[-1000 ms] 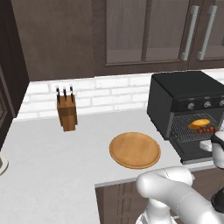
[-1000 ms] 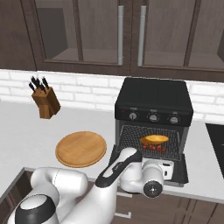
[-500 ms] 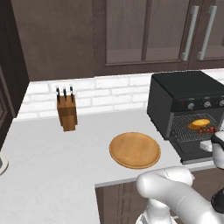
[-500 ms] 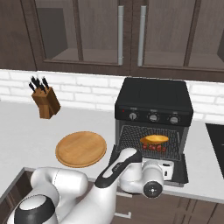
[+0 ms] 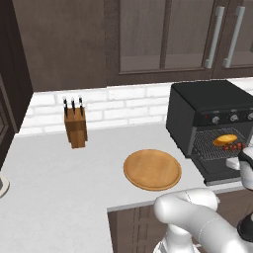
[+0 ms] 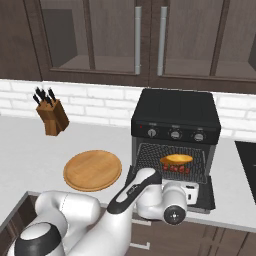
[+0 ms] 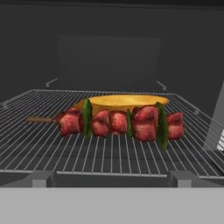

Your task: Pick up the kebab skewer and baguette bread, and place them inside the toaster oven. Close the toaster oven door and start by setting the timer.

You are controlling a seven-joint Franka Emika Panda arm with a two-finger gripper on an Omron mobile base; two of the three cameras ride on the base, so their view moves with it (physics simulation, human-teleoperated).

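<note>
In the left base view, a boxy matte black toaster oven (image 5: 210, 116) was seen at the right of the pale grey surface (image 5: 54, 183), against the white brick wall. Its flat black drop-down door (image 5: 217, 170) was lowered. On the wire rack inside, the small golden-orange baguette bread (image 5: 225, 140) lay just behind the kebab skewer of dark red meat chunks (image 5: 232, 147). A round wooden board (image 5: 151, 169) was placed near the oven's left side, and a wooden knife block with dark handles (image 5: 75, 126) stood well apart, by the wall.

In the right base view, the toaster oven (image 6: 175, 120) was faced head-on, with three small round knobs (image 6: 175, 134) in a row above the opening. The baguette bread (image 6: 176, 159) and the kebab skewer (image 6: 176, 168) were seen on the rack, the skewer nearer the front. The door (image 6: 205, 192) was folded down flat (partly hidden by the white arm). The board (image 6: 93, 170) and knife block (image 6: 51, 115) were set to the left.

In the hand view, the kebab skewer (image 7: 120, 122) was laid crosswise on the wire rack (image 7: 43, 144), with green pieces between the meat chunks, and the baguette bread (image 7: 124, 101) was touching or just behind it. The end effector was released, its jaws spread wide, with nothing grasped.
</note>
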